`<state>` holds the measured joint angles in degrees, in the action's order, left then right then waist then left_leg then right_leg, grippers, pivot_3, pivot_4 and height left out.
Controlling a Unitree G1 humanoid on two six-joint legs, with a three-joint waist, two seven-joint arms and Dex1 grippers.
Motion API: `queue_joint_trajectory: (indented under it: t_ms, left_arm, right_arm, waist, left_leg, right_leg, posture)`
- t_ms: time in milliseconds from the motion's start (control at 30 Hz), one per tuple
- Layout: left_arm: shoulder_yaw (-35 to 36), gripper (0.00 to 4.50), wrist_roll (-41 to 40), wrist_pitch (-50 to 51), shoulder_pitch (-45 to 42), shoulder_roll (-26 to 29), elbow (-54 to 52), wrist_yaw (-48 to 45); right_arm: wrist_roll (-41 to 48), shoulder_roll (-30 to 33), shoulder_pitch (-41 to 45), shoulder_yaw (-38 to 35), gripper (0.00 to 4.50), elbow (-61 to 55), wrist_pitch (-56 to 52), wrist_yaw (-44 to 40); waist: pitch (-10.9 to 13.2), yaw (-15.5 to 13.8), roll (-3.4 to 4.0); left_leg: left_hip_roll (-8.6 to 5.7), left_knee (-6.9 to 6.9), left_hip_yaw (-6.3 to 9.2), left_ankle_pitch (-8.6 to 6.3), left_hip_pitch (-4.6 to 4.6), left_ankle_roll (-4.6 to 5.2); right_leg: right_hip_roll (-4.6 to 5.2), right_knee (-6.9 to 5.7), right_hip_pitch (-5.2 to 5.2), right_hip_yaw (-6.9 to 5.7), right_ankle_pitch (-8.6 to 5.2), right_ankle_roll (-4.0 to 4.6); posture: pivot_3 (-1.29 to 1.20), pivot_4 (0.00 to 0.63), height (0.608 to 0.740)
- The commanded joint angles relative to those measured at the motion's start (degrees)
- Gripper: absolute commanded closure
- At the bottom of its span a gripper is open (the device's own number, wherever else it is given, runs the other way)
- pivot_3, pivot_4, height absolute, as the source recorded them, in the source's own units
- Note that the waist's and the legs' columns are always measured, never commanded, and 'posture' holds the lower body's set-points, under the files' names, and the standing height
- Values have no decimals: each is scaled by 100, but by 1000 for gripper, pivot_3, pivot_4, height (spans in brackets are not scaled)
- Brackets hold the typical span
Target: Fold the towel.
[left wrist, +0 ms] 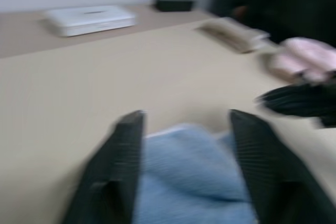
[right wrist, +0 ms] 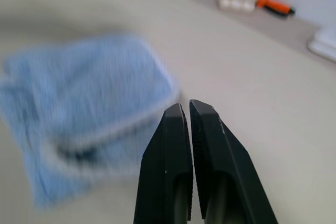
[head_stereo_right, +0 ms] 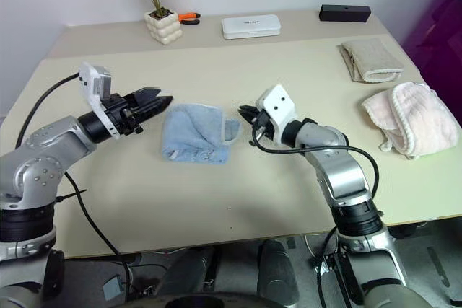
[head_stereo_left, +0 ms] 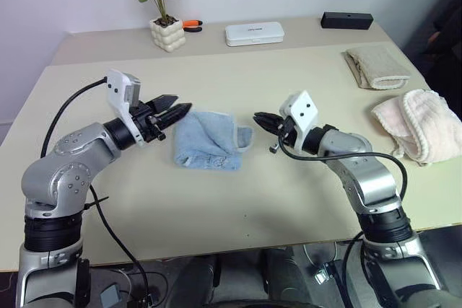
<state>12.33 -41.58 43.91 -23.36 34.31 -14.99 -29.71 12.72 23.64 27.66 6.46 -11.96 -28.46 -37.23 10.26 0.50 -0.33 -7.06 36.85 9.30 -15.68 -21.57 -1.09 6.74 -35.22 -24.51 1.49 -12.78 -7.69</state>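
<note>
Right wrist view: clenched, empty right claw (right wrist: 189, 111) near soft, folded towel (right wrist: 84, 98); left claw (left wrist: 184, 124) stands parted.

In the left wrist view the towel (left wrist: 194, 177) is blurred, and its near part is cut off by the picture's edge, so its folds cannot be read. The beige towel (left wrist: 233, 34) and the pink towel (left wrist: 307, 59) there are only soft smears. In the right wrist view the towel's stitched edge is smeared too. In the left eye view the pink towel's far side runs out of the picture.
</note>
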Motion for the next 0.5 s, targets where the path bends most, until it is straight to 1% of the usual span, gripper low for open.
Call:
queue_joint_trajectory:
  t_ms: [33, 67, 100, 167, 200, 367, 467, 500]
  left_arm:
    - [-189, 2815, 321, -267, -72, -252, 113, 167]
    - [-294, 2815, 370, -288, -19, -337, 108, 143]
    - [-603, 2815, 648, -385, 124, -341, 170, 68]
    - [-1071, 2815, 1139, -574, 363, -253, 293, -72]
    - [-1197, 2815, 1282, -645, 434, -225, 336, -123]
    - [-1586, 2815, 1711, -1014, 893, -274, 566, -403]
    - [-1657, 2815, 1910, -1156, 1089, -265, 547, -471]
    - [-1513, 2815, 1826, -1176, 1163, -341, 487, -425]
  right_arm:
    - [151, -348, 361, 201, 4500, -20, -276, 70]
    - [122, -447, 434, 309, 4500, 35, -332, 62]
    - [59, -597, 521, 515, 4500, 226, -390, 28]
    - [-101, -761, 583, 820, 4500, 568, -431, 8]
    - [-161, -799, 595, 912, 4500, 680, -441, 2]
    - [-594, -799, 362, 1497, 4500, 1282, -287, -47]
    - [-779, -721, 226, 1600, 4500, 1382, -198, -45]
    - [-730, -722, 190, 1466, 4500, 1303, -145, -12]
  waist:
    - [0, 1, 0]
    - [0, 9, 0]
    - [0, 14, 0]
    - [-2, 39, 1]
    - [-2, 46, 2]
    - [-2, 17, 2]
    - [-4, 20, 4]
    - [-6, 19, 4]
  left_leg:
    - [0, 0, 0, 0, 0, -1]
    - [0, 0, 0, 2, -1, -3]
    - [0, 0, -1, 4, -1, -8]
    - [0, -2, -2, 5, 1, -10]
    - [0, -5, -4, 6, 3, -10]
    - [0, -5, -3, 5, -6, -10]
    - [0, -4, -3, 2, -4, -5]
    - [0, -4, -3, -1, 0, -1]
  right_leg:
    - [0, 0, 0, 0, 0, 0]
    - [0, 1, 0, 0, 0, 0]
    - [0, 1, -1, 0, 0, 0]
    - [1, 0, -2, 0, 0, 0]
    - [0, -1, -3, 1, 0, 1]
    - [1, -2, -13, 1, 1, 2]
    - [1, -2, -11, 1, 1, 2]
    - [1, -3, -7, 1, 1, 2]
  posture:
    - [0, 150, 740]
    - [0, 150, 740]
    - [0, 150, 740]
    - [0, 150, 740]
    - [0, 150, 740]
    - [0, 150, 740]
    - [0, 150, 740]
    - [0, 150, 740]
